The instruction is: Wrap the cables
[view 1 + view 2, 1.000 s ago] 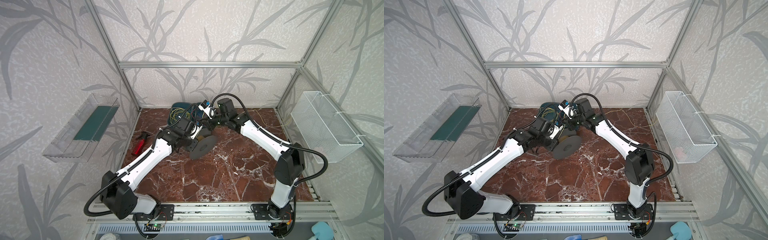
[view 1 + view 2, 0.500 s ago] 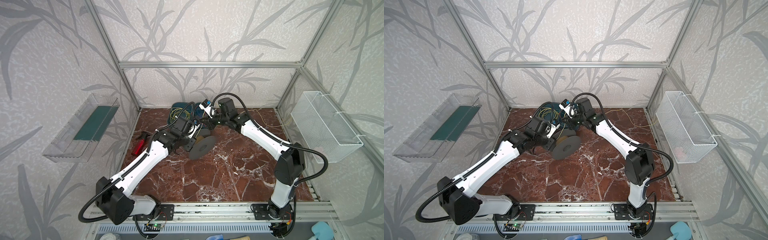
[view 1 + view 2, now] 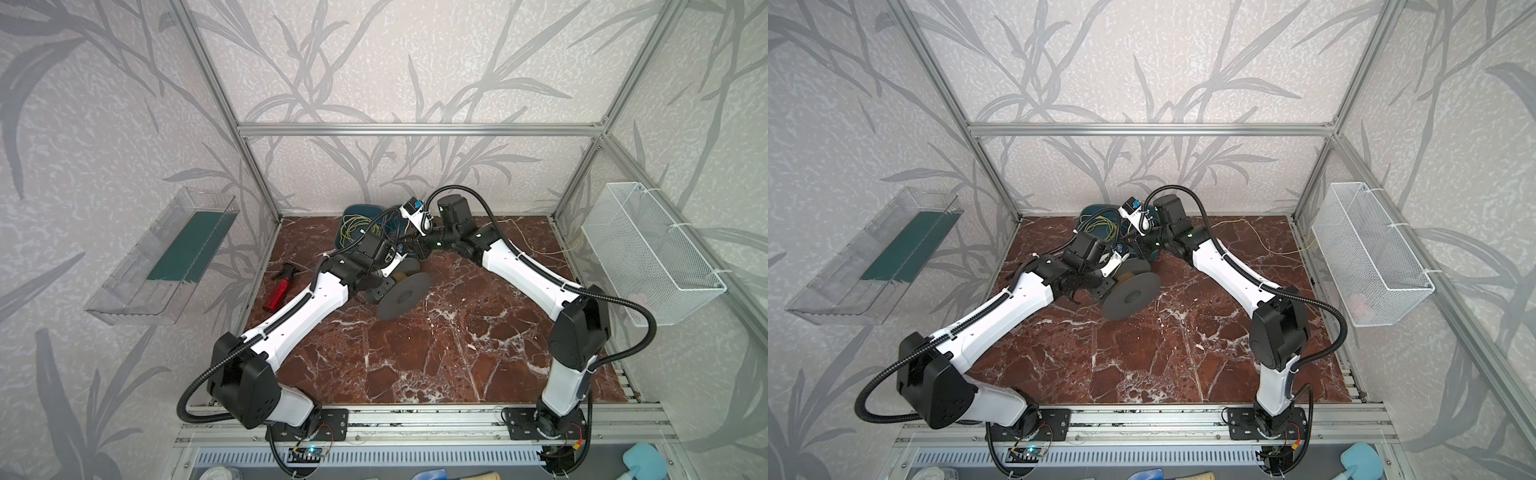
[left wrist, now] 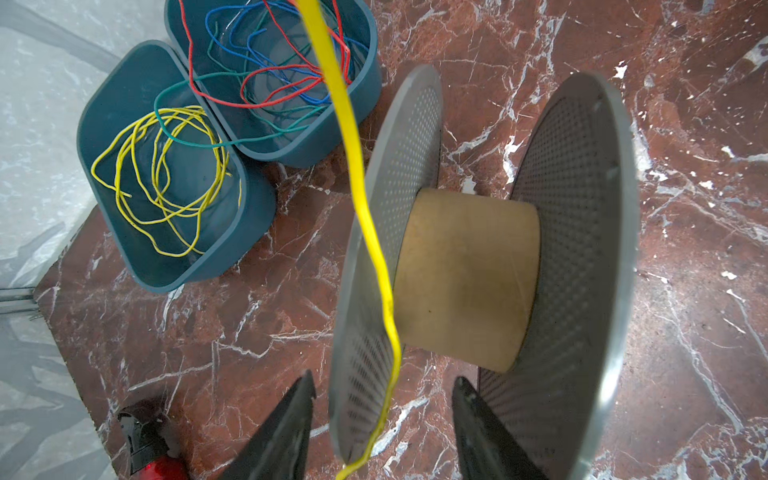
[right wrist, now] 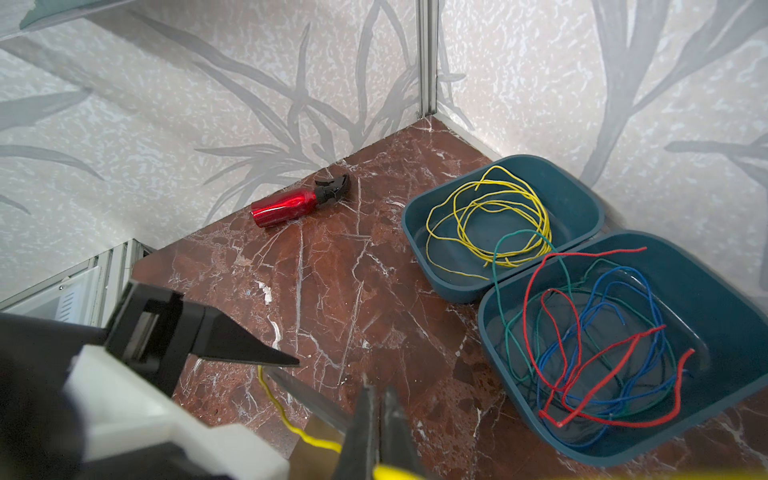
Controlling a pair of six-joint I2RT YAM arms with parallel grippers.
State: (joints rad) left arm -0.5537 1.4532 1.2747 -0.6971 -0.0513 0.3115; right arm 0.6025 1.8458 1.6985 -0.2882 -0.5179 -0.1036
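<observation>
The left claw (image 4: 382, 378) was seen spread astride a flange of the spool (image 4: 465, 274) on the bench (image 4: 249, 311). The yellow cable (image 4: 356, 166), pinched in the closed right claw (image 5: 377, 392), was strung past that flange.

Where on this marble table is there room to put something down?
Widest: the table in front, between the spool and the near rail. Also right back, toward the wire basket, though a yellow cable trails there. Crowded: back middle, around bins and spool; red bottle at left edge.
</observation>
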